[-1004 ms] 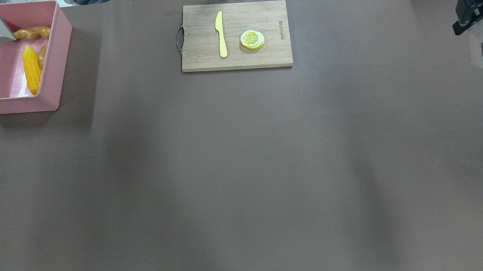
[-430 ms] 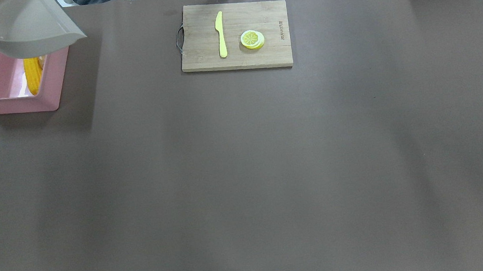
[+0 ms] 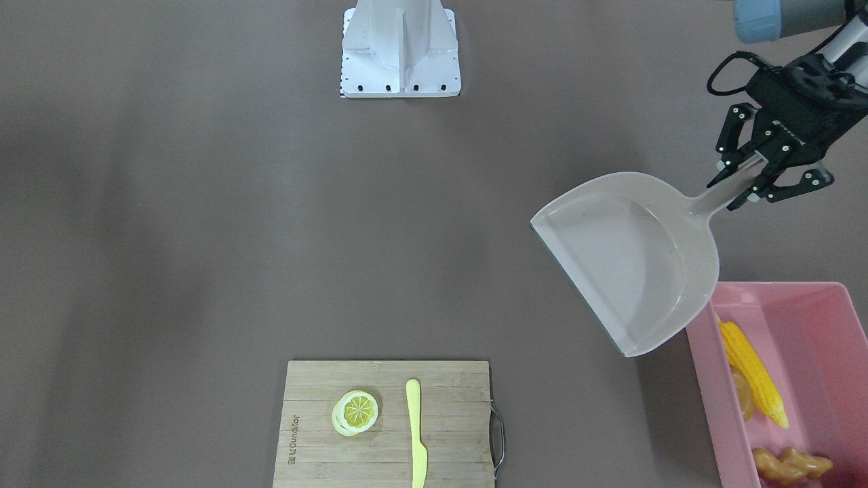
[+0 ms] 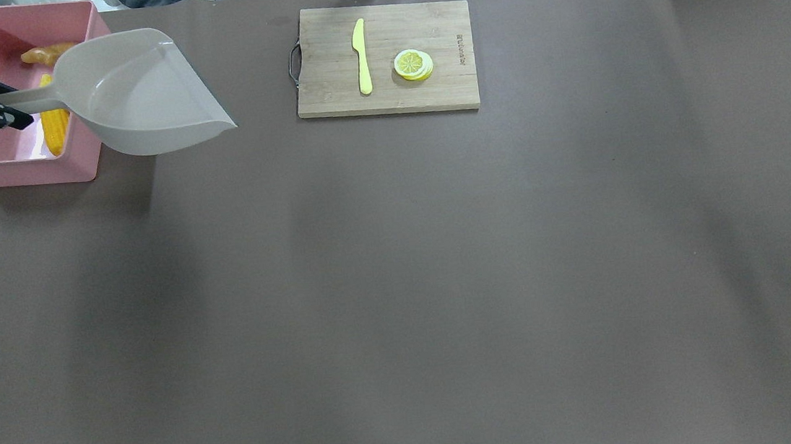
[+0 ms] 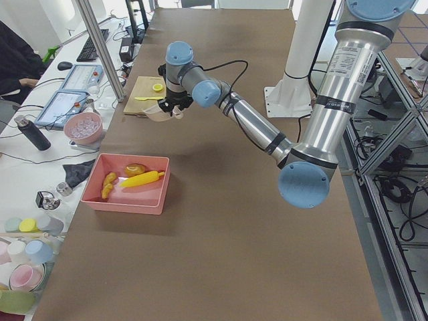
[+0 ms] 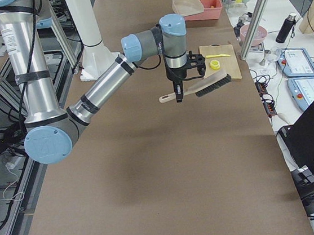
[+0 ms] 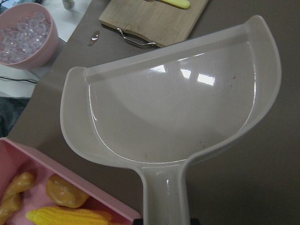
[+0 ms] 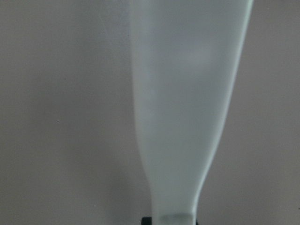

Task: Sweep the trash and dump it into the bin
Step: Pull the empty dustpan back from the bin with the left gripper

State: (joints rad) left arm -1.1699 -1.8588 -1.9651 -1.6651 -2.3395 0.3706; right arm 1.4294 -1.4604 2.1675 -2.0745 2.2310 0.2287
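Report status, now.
Both shut: left gripper on empty dustpan, right gripper on brush. Corn, potato, ginger in bin. Nothing in the way.

Silver arms, blue joint caps — black left gripper and cable.

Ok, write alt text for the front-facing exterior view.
The left gripper holds an empty grey dustpan by its handle, next to a pink bin containing a corn cob, potato and ginger root. A cutting board with a lemon slice and knife lies at the bottom edge.
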